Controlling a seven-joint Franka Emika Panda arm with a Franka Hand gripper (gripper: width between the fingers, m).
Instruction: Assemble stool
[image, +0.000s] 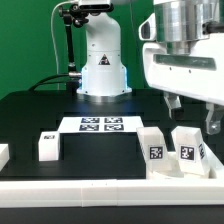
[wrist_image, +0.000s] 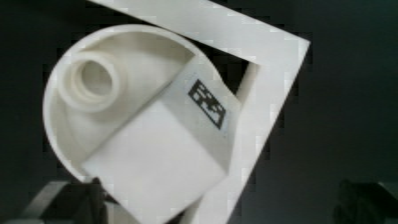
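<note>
In the wrist view the round white seat (wrist_image: 125, 110) lies close below me, its underside up, with a raised round socket (wrist_image: 96, 80) and a set-in leg with a square tag (wrist_image: 208, 101). It sits in the corner of the white border rail (wrist_image: 249, 45). My gripper (wrist_image: 214, 205) is open; the dark fingers (wrist_image: 75, 200) stand wide apart with the seat's near edge between them. In the exterior view the gripper (image: 192, 115) hangs at the right, above the table, and the seat partly shows under the two right legs. Three blocky legs stand upright: one at the left (image: 48, 146), two at the right (image: 155, 150) (image: 188, 152).
The marker board (image: 100, 124) lies in front of the robot base (image: 101, 60). A white border rail (image: 110, 192) runs along the front edge. Another white piece (image: 3, 153) shows at the far left edge.
</note>
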